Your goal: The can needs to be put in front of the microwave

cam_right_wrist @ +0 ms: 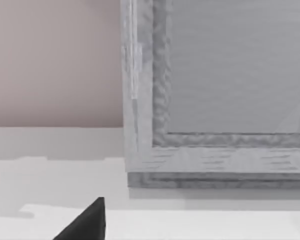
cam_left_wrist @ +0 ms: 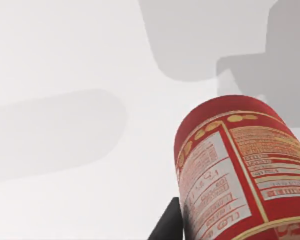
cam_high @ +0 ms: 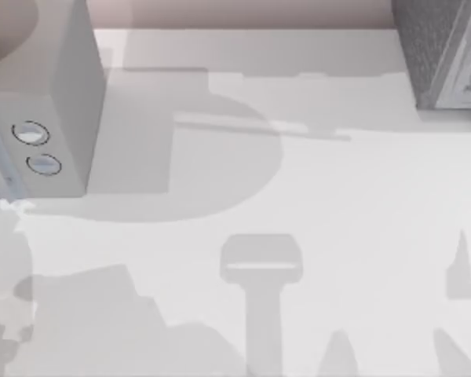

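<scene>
The red and yellow can (cam_left_wrist: 240,165) looms large in the left wrist view, its label panel facing the camera. My left gripper (cam_left_wrist: 225,231) is shut on it, and one dark finger (cam_left_wrist: 167,225) lies against its side. The white table (cam_left_wrist: 65,65) lies beneath, carrying soft shadows. The pale grey-white microwave (cam_high: 55,86) stands at the table's far left, and its two round dials (cam_high: 36,148) face the front. My right gripper (cam_right_wrist: 89,222) is low over the table, close to a speckled grey box (cam_right_wrist: 215,75).
The darker speckled grey box (cam_high: 439,47) fills the back right corner of the table. A pinkish wall (cam_high: 243,12) runs behind the table's far edge. Arm shadows fall across the middle and front of the white tabletop (cam_high: 337,196).
</scene>
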### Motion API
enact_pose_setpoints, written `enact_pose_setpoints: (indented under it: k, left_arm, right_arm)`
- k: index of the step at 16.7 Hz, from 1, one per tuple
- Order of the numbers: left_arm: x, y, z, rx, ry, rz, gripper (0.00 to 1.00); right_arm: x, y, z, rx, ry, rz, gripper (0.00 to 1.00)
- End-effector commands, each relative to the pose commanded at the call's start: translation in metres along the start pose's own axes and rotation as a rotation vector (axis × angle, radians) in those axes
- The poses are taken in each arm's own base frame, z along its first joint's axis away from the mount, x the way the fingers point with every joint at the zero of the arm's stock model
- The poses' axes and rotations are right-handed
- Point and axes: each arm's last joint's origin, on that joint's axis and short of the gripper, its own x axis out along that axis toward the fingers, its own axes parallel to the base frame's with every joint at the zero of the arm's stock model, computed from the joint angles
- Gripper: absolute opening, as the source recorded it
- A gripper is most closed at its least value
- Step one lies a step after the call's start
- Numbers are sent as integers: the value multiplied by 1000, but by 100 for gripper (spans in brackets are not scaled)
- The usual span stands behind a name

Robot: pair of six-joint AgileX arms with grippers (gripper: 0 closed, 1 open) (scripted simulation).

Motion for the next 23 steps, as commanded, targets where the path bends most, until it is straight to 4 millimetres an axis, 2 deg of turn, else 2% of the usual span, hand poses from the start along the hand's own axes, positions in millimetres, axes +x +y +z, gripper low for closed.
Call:
enact_pose_setpoints:
  k: [3,6,21,23]
  left_arm:
    - [-4,32,-20,-119,-119,36,0]
    - [-9,48,-32,-182,-197,74,0]
    - [-2,50,-31,-186,-202,77,0]
    - [-2,50,-31,-186,-202,77,15]
  right_arm:
    - [0,0,0,0,0,0,100]
    - [0,0,0,0,0,0,100]
    - [0,0,0,0,0,0,100]
    - [0,0,0,0,0,0,100]
